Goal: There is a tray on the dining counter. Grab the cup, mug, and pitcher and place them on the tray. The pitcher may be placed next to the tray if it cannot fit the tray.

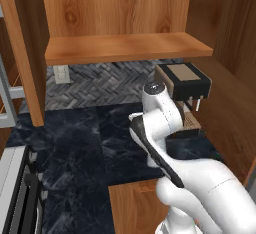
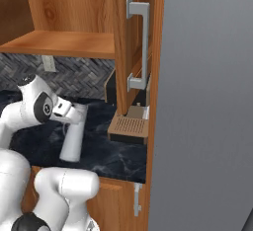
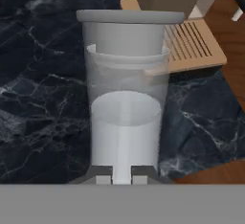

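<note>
Just one pitcher (image 3: 125,98) counted: tall, pale grey, translucent, dead ahead in the hand view with its base toward the far end and its rim toward the claw (image 3: 121,176). Also seen in the right base view (image 2: 74,132), hanging tilted off the end of the arm, base low and near the black marble surface (image 2: 111,153); hard to say whether the base touches the marble or hovers just above. One claw, two pale grey fingertips (image 3: 102,174) drawn nearly together on a thin pale strip at the pitcher's near side, probably its handle, though too blurred to swear by. So: nearly closed, gripping the pitcher.

One coffee machine (image 1: 185,80), dark box with a tan top, standing at the back right of the surface under the wooden shelf (image 1: 127,48). One slatted wooden drip tray (image 3: 194,43) at its foot, just beyond and to the right of the pitcher in the hand view. One wall socket (image 1: 61,74) on the herringbone tiled wall. Two tall cabinet doors, each with one grey bar handle (image 2: 141,45), standing open, one on each side of the cabinet.

One white arm (image 1: 165,128), rising from the lower right of the left base view, folded sharply at the elbow, forearm reaching forward and down toward the machine's corner, wrist bent so the hand looks along the surface.
</note>
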### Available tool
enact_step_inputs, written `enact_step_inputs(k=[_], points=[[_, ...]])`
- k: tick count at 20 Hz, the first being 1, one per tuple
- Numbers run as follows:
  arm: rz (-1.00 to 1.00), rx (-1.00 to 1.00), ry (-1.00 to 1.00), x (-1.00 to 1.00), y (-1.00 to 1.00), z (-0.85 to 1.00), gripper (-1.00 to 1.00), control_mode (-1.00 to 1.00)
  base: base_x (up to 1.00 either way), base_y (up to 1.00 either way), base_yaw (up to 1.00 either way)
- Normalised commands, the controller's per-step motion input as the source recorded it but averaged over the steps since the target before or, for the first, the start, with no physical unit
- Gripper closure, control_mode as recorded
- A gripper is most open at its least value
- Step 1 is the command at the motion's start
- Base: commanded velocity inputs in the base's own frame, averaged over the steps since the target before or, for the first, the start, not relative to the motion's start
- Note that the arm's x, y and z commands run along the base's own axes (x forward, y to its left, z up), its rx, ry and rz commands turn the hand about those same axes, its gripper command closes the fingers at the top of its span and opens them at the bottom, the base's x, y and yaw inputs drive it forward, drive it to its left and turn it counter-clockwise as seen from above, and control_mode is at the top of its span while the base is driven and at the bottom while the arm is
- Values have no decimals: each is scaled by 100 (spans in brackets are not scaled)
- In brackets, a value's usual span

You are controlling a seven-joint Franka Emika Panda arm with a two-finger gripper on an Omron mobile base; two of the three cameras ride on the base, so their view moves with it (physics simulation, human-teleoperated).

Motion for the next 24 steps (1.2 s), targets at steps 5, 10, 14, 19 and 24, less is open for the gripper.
enact_step_inputs(k=[5,10,14,19,24], points=[[2,0,-13,-100,-38,48,100,-100,0,0,0],[3,0,-4,-96,-27,55,100,-100,0,0,0],[4,0,0,-97,-20,60,100,-100,0,0,0],[2,0,0,-100,-19,54,100,-100,0,0,0],[1,0,-1,-65,-13,57,100,-100,0,0,0]])
